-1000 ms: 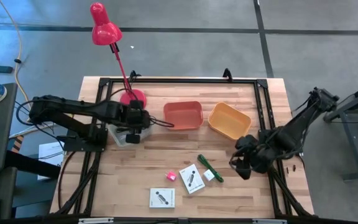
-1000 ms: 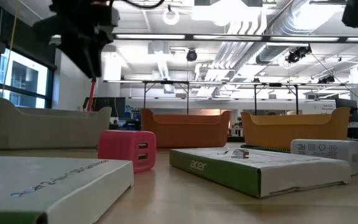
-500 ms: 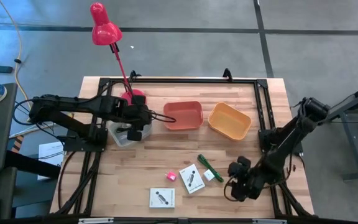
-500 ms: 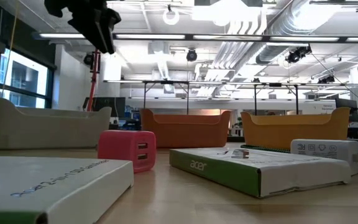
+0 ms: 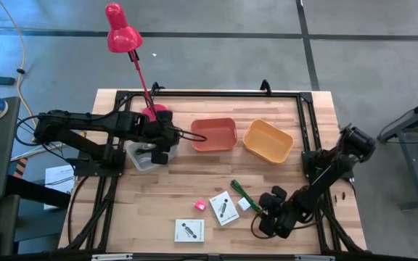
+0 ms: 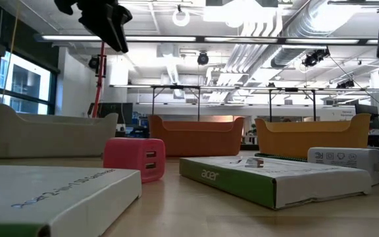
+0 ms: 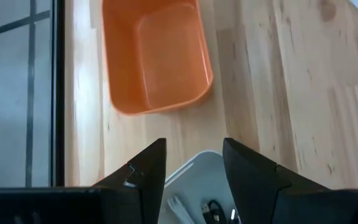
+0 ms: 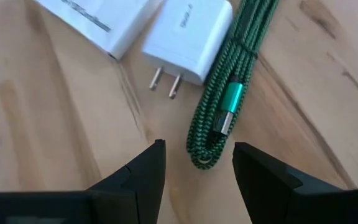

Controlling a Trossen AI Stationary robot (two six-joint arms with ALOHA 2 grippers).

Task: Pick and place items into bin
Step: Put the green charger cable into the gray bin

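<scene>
From above, a pale wooden plank table (image 5: 173,185) is seen carrying a white bin (image 5: 142,156) under the left gripper (image 5: 164,151), its jaws apart and empty.

At table height, a pink cube charger (image 6: 134,158) sits before a ducted ceiling.

The right gripper (image 8: 194,167), parted and empty, is shown over a green braided cable (image 8: 229,87) and white plug (image 8: 190,37) near the front edge.

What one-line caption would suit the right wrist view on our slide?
Right gripper, fingers open, hovers over a coiled green braided cable lying beside a white plug charger on the wooden table.
</scene>
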